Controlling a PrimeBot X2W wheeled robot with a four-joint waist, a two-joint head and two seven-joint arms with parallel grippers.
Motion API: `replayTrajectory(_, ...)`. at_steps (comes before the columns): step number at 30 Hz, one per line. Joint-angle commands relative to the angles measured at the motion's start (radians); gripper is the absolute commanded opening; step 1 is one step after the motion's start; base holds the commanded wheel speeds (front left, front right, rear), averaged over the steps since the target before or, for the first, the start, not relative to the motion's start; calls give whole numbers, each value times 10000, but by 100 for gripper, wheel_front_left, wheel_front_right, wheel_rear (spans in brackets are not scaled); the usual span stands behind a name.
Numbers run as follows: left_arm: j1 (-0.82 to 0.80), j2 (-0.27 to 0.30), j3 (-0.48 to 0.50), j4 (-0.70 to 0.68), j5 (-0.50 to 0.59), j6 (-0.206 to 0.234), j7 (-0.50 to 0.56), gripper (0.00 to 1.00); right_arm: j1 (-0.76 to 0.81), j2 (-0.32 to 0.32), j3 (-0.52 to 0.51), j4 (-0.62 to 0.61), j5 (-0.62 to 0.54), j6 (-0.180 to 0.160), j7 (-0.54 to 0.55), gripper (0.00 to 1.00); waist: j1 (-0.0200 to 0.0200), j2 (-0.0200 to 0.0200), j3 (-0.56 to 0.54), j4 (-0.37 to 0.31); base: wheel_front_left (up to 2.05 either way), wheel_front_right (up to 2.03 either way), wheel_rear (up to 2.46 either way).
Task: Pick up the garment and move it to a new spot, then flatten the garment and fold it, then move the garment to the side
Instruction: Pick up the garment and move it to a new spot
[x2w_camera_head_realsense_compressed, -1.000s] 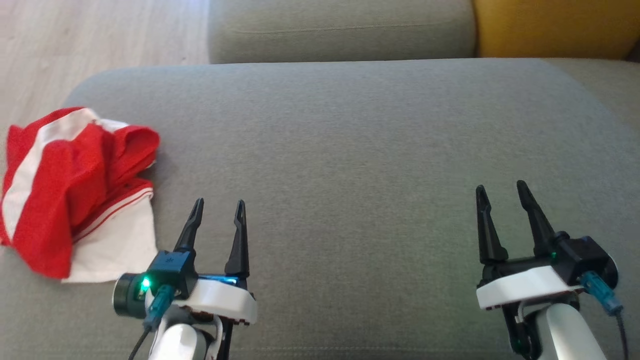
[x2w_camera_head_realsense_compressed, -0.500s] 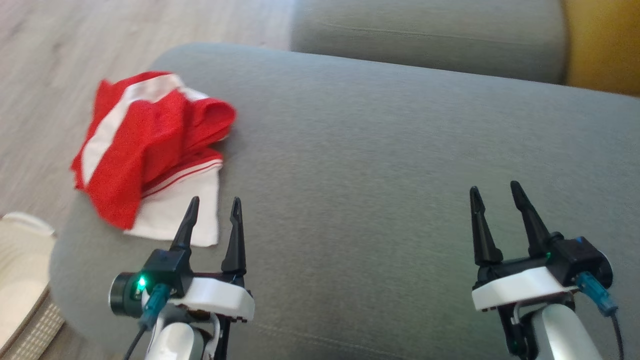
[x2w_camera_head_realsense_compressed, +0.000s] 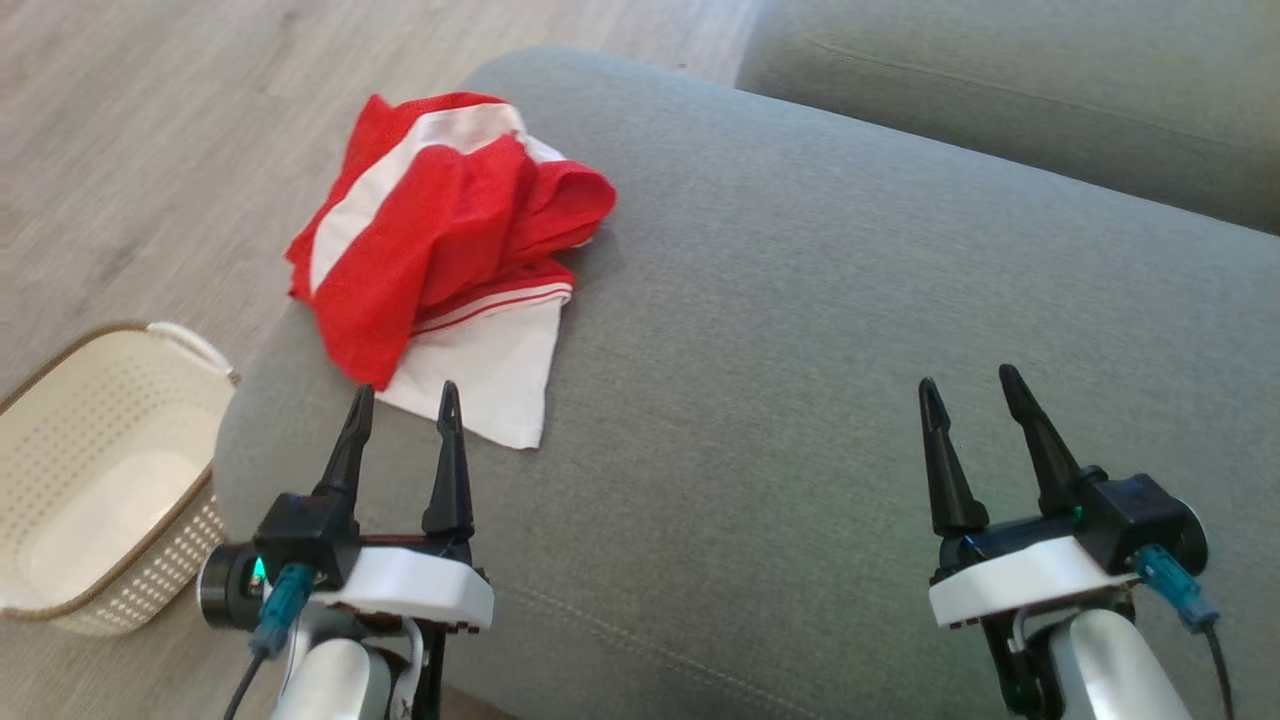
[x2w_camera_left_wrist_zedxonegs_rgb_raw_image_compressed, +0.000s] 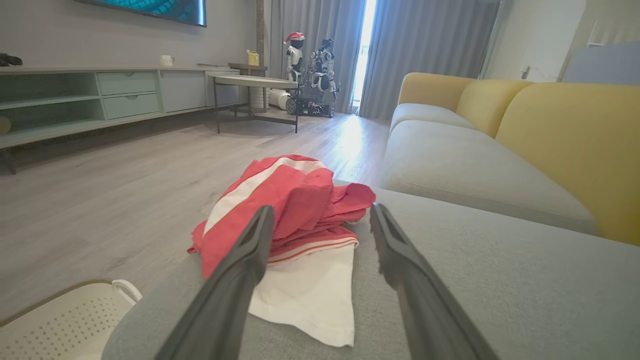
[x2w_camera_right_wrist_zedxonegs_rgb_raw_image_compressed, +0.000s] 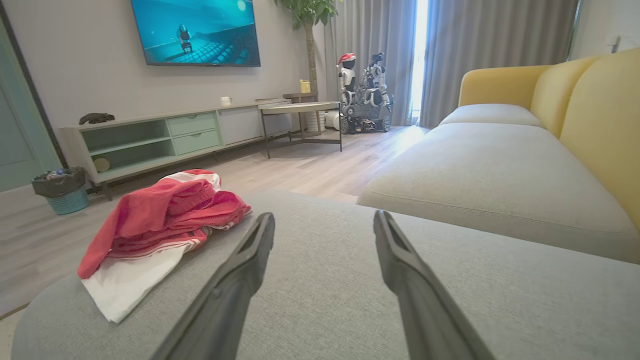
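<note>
The garment (x2w_camera_head_realsense_compressed: 450, 240) is a crumpled red and white piece lying at the left end of a grey cushion (x2w_camera_head_realsense_compressed: 850, 300), partly over its edge. My left gripper (x2w_camera_head_realsense_compressed: 403, 405) hovers open just short of the garment's white corner, nothing between its fingers. In the left wrist view the garment (x2w_camera_left_wrist_zedxonegs_rgb_raw_image_compressed: 290, 210) lies straight ahead between the two fingers (x2w_camera_left_wrist_zedxonegs_rgb_raw_image_compressed: 240, 280). My right gripper (x2w_camera_head_realsense_compressed: 968, 390) stands open over bare cushion far to the right of the garment. The right wrist view has the garment (x2w_camera_right_wrist_zedxonegs_rgb_raw_image_compressed: 155, 220) off to the left.
A cream perforated basket (x2w_camera_head_realsense_compressed: 90, 480) stands on the wood floor (x2w_camera_head_realsense_compressed: 150, 150) left of the cushion. Another grey seat (x2w_camera_head_realsense_compressed: 1050, 100) lies beyond, with yellow backrests (x2w_camera_left_wrist_zedxonegs_rgb_raw_image_compressed: 565, 135). A TV cabinet (x2w_camera_right_wrist_zedxonegs_rgb_raw_image_compressed: 165, 135), a small table (x2w_camera_right_wrist_zedxonegs_rgb_raw_image_compressed: 300, 110) and a parked robot (x2w_camera_right_wrist_zedxonegs_rgb_raw_image_compressed: 360, 95) stand across the room.
The head camera has swung left, so the garment and cushion shifted right in view and the basket appeared. Both grippers stay open and have swung with it.
</note>
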Motion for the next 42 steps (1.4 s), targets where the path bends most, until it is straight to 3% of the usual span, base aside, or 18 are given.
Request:
replayTrajectory(1,-273,-26,373,-366,-8,80,-78,100,-324,-72,264,-311,-44,-7,-49,100,0,0,16,129,0,0,0)
replayTrajectory(11,-246,-26,615,-370,-14,78,-78,100,-332,-72,312,-246,-13,-7,-56,100,0,0,5,336,0,0,0)
replayTrajectory(28,-498,-26,1465,-438,-73,73,-78,100,-498,-72,291,-368,-69,-7,-61,100,0,0,478,-18,0,0,0)
replayTrajectory(34,-1063,-26,2093,-264,-145,-248,-78,100,-727,-72,122,-732,-422,-7,136,100,0,0,1226,-310,0,0,0)
replayTrajectory(42,-2996,363,2952,1643,-281,-1066,-78,100,-1181,-72,-241,-1967,-1151,-7,736,100,0,0,2711,-784,0,0,0)
